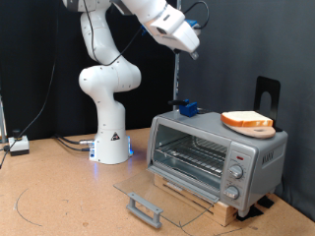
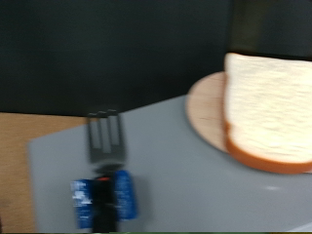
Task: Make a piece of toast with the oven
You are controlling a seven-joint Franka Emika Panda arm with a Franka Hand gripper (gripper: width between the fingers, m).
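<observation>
The silver oven (image 1: 258, 149) stands at the exterior view's right with its glass door (image 1: 148, 195) folded down open and the wire rack (image 1: 192, 152) bare. The piece of toast (image 1: 248, 119) lies on a round wooden board (image 1: 236, 124) on the oven's top. In the wrist view the toast (image 2: 268, 107) rests on the board (image 2: 203, 112) on the grey oven top (image 2: 166, 166). My gripper (image 1: 193, 53) hangs high above the oven's top, apart from the toast. Its fingers do not show in the wrist view.
A black fork in a blue holder lies on the oven top beside the board. The oven sits on a wooden base (image 1: 202, 200). A black stand (image 1: 268, 91) rises behind it. Cables (image 1: 39, 146) lie at the exterior view's left by the arm's base (image 1: 108, 143).
</observation>
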